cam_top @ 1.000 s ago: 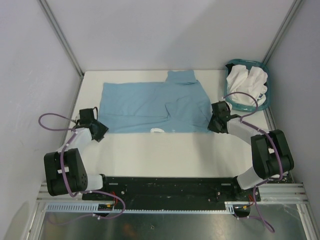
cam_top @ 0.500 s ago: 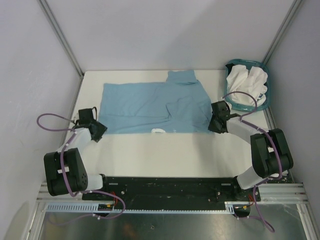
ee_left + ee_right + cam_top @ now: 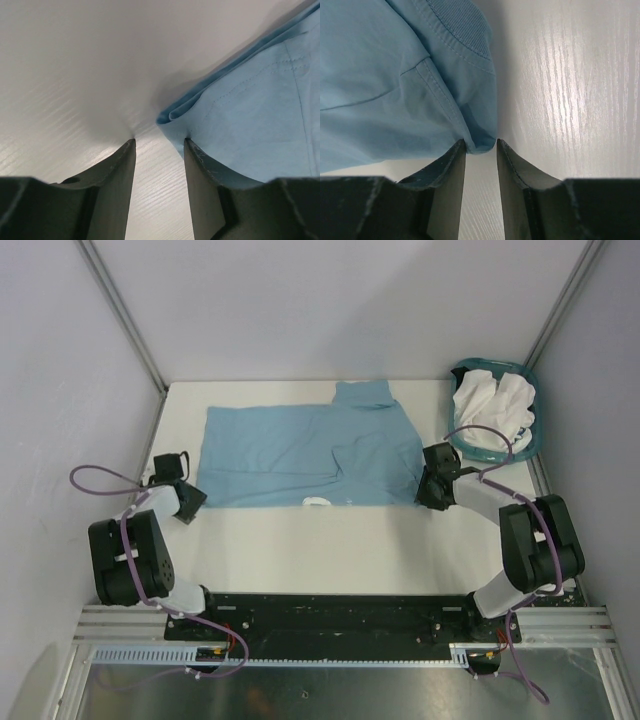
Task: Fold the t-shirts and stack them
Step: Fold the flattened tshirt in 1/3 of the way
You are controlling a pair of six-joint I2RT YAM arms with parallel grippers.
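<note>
The left arm (image 3: 150, 525) is reaching along the left edge of the flat white desk (image 3: 330, 550). Its jaws are standing open and gripping nothing. In the left wrist view, the near left corner of the light blue cloth short-sleeved t-shirt (image 3: 250, 115) is lying on the desk just ahead of the gap, doubled over at its edge. One finger (image 3: 205, 170) is overlapping the cloth edge; contact cannot be told.

The t-shirt is lying folded in half lengthwise across the far half of the desk, with one sleeve pointing toward the far edge and a small part of a white print showing at its near folded edge.

The right arm (image 3: 500, 510) is reaching in from the right edge. Its jaws are standing slightly open, with the near right corner of the blue t-shirt sitting at the mouth between the tips, not clamped.

At the far right corner, plain white crumpled t-shirts (image 3: 490, 405) are sitting piled inside a round teal plastic basket (image 3: 470, 367).
</note>
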